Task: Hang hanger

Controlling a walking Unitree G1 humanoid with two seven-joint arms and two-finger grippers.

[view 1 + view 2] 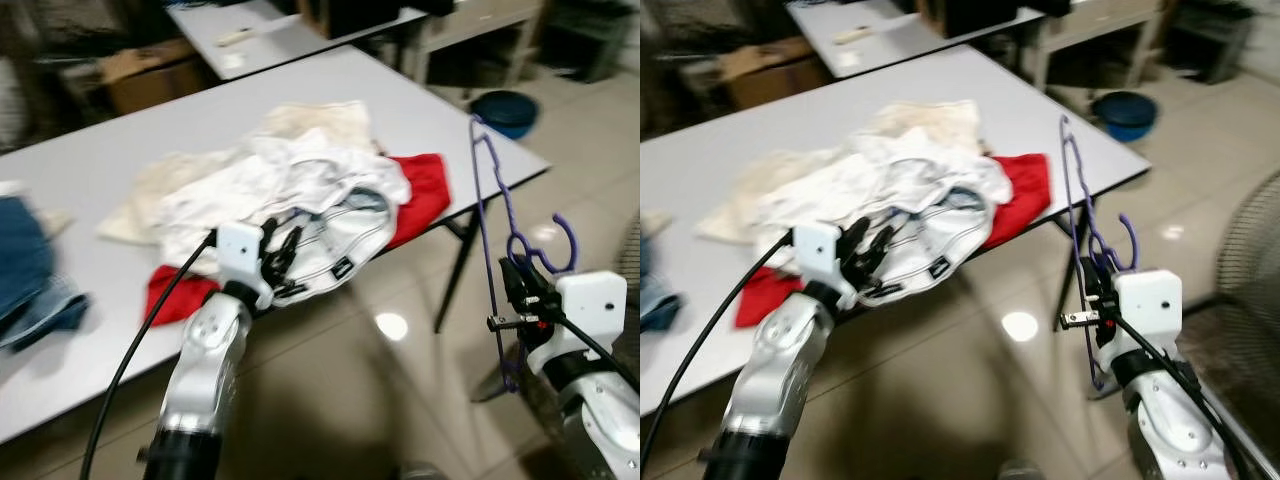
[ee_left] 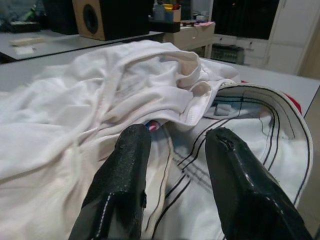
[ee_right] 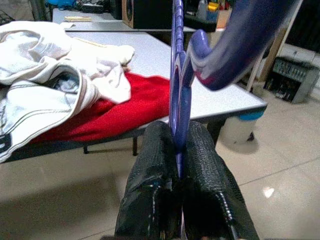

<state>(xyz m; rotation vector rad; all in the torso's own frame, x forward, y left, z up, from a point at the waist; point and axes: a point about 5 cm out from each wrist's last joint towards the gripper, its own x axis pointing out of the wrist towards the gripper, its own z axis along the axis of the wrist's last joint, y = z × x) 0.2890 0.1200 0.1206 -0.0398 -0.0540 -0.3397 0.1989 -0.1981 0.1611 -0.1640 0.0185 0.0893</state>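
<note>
While the head camera looked down at the grey table (image 1: 90, 170), the left gripper (image 1: 283, 262) sat at the table's near edge, fingers apart, right up against a white garment (image 1: 300, 190) heaped on the tabletop. A red cloth (image 1: 425, 190) stuck out from under that heap toward the right corner, and another bit of red showed at the near edge by the arm. Some blue denim (image 1: 25, 260) lay at the left end. Off the table's right end, over the tiled floor (image 1: 400, 330), the right gripper (image 1: 518, 285) held a purple hanger (image 1: 490, 200) upright, hook end low near the fingers, well apart from the clothes. A blue basin (image 1: 505, 108) sat on the floor further back.

Left wrist view: both black fingers (image 2: 122, 185) were spread, tips at the folds of the white garment, which had thin dark stripes and a trimmed edge.

Right wrist view: the two fingers (image 3: 155, 175) were pressed together, clamped on the purple hanger's (image 3: 176, 90) thin bar, with the curved hook blurry up close. Behind it was the red cloth (image 3: 125, 110) at the table edge.
</note>
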